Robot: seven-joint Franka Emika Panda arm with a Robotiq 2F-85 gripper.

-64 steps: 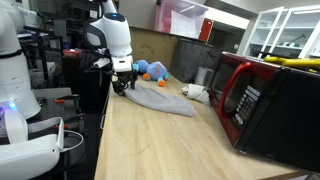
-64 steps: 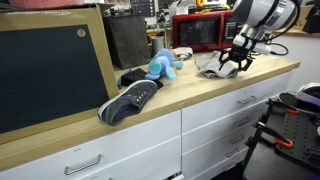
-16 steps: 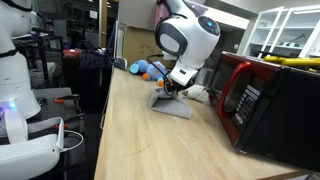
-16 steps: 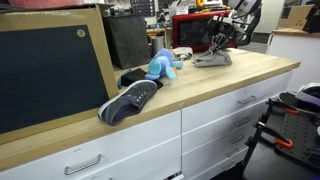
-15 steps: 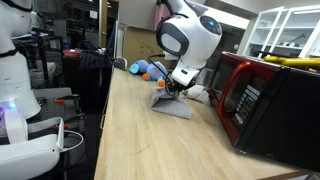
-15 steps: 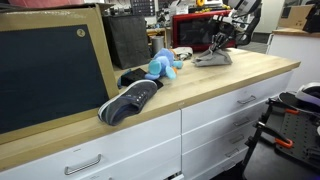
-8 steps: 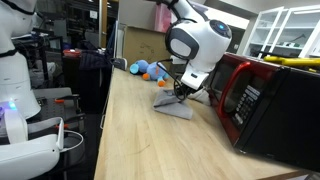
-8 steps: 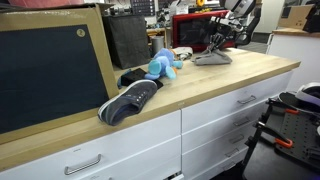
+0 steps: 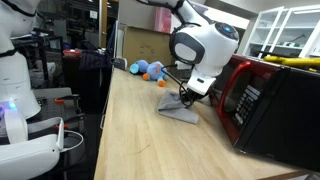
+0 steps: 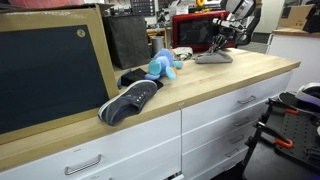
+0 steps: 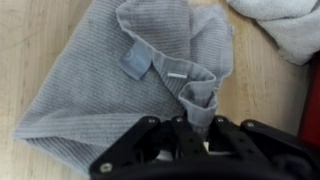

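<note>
Fingers [image 11: 216, 134] pinched on grey cloth [image 11: 95, 95] bunched edge, looks mid-fold; next probably: lay it flat on tabletop [image 9: 140, 140], release.

grey cloth [image 9: 181, 112] folded over from its left end towards the red microwave [image 9: 265, 100], bunched smaller, gripper [image 9: 186, 97] carried right with it

The white arm [image 9: 203, 45] is arching over from above, wrist angled, its black tool [image 9: 186, 97] pointing downward with jaws pinched nearly together.
</note>
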